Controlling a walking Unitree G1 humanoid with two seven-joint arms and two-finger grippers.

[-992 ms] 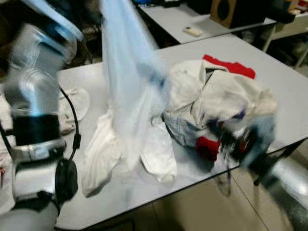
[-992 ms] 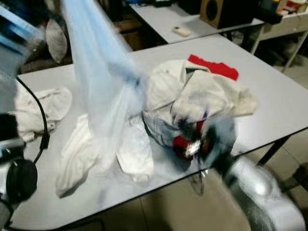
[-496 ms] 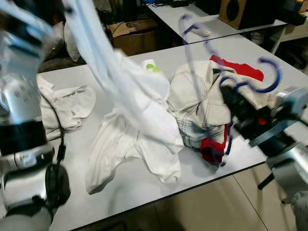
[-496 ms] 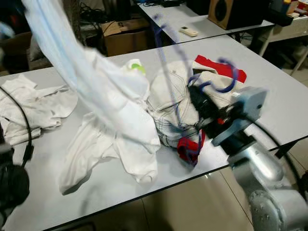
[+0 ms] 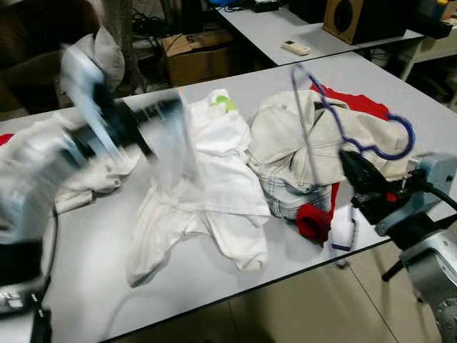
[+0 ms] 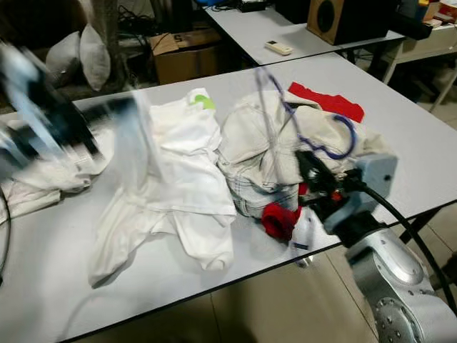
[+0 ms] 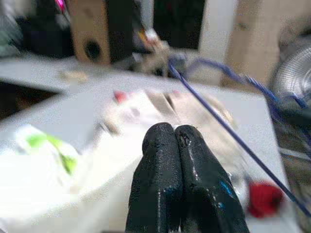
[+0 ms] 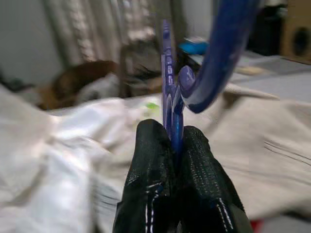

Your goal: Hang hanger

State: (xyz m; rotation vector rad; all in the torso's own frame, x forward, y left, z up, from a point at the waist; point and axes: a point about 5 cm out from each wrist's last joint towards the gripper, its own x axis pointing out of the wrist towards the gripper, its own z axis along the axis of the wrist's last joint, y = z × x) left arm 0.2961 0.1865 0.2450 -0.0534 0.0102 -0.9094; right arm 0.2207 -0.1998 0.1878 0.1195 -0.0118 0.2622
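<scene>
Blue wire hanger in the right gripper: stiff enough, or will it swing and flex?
The blue hanger looks like thin wire, so probably light and springy. The right gripper pinches it at one point near the hook, so it may pivot.

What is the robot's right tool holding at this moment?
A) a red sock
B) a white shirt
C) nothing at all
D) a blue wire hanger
D: in the right wrist view, the right tool has its two black fingers pinched on the blue wire hanger, and the head view shows that hanger raised above the pile of clothes on the table.
</scene>
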